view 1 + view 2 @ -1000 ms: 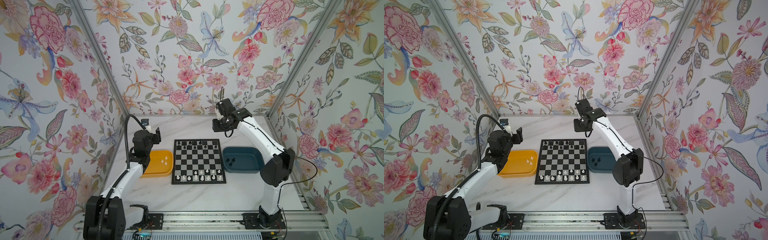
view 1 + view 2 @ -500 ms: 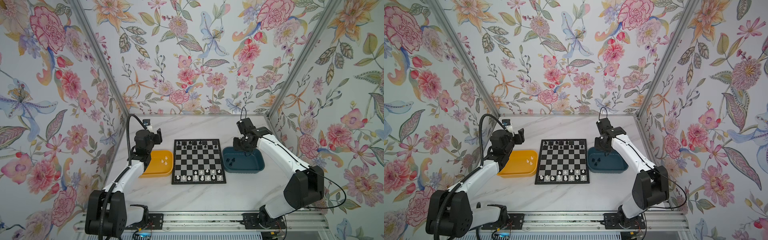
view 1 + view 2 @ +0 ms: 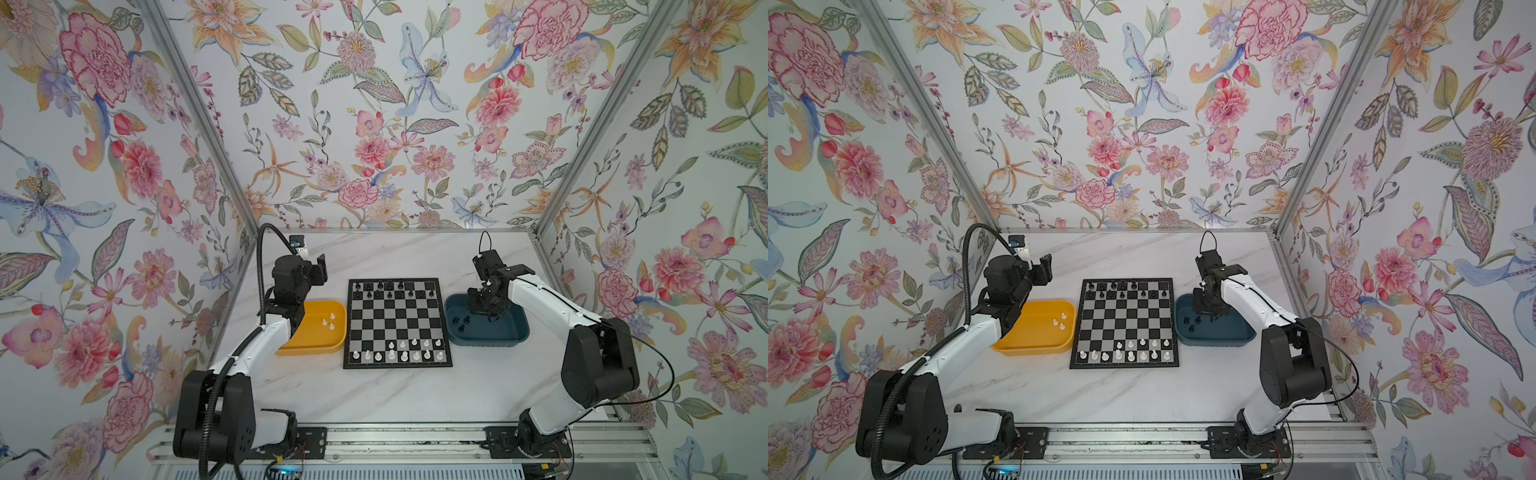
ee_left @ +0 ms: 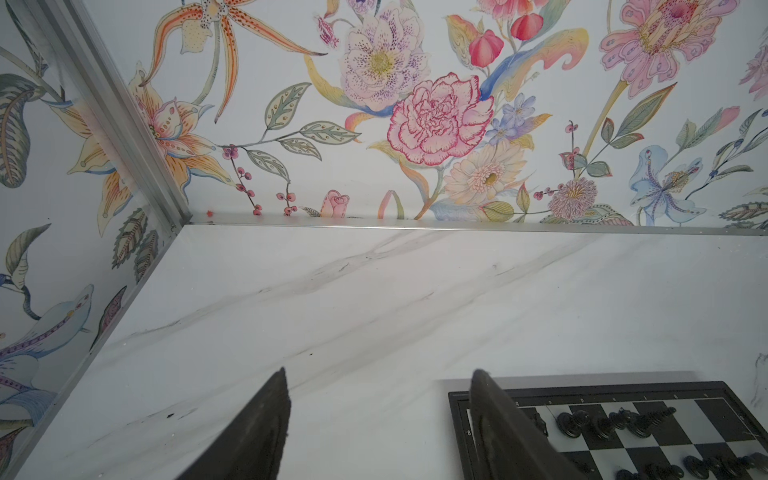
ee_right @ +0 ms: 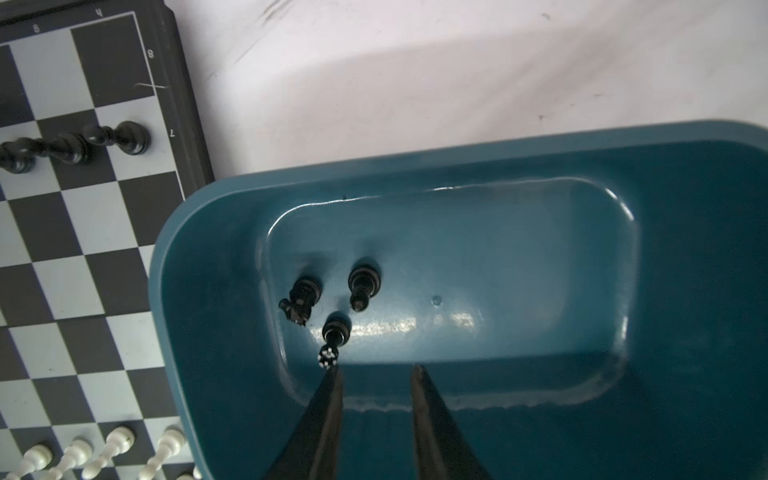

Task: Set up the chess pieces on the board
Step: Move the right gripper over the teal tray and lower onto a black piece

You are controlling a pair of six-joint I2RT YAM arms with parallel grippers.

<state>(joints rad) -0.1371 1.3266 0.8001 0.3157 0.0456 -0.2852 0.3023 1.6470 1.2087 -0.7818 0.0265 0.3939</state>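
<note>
The board (image 3: 397, 328) is laid flat at the middle of the tabletop (image 3: 395, 399), its edges square to the tabletop's edges. The black chessmen (image 3: 389, 286) are stood upright in its two far rows and the white chessmen (image 3: 399, 354) in its two near rows. Both pairs of rows are only partly filled.

Just beside the board's right edge the dark blue tray (image 3: 486, 342) is set with its long axis running left to right. Three loose black pieces (image 3: 460, 323) are gathered at its board-side end. In the right wrist view they seem to stand on their bases, long axes vertical, though this cannot be told for sure.

The right claw (image 5: 374, 369) is held above this tray, its jaws a little apart with nothing between them. One fingertip (image 5: 328, 399) is seen just beside the white-flecked top of the crowned black piece (image 5: 334, 330); whether they touch cannot be told.

Just beside the board's left edge the yellow tray (image 3: 311, 349) is set the same way, and three loose white pieces (image 3: 329, 321) are clustered at its board-side end.

The left claw (image 4: 380, 371) is held above the far end of the yellow tray. It is spread wide, empty, and pointed toward the back wall over bare tabletop.
</note>
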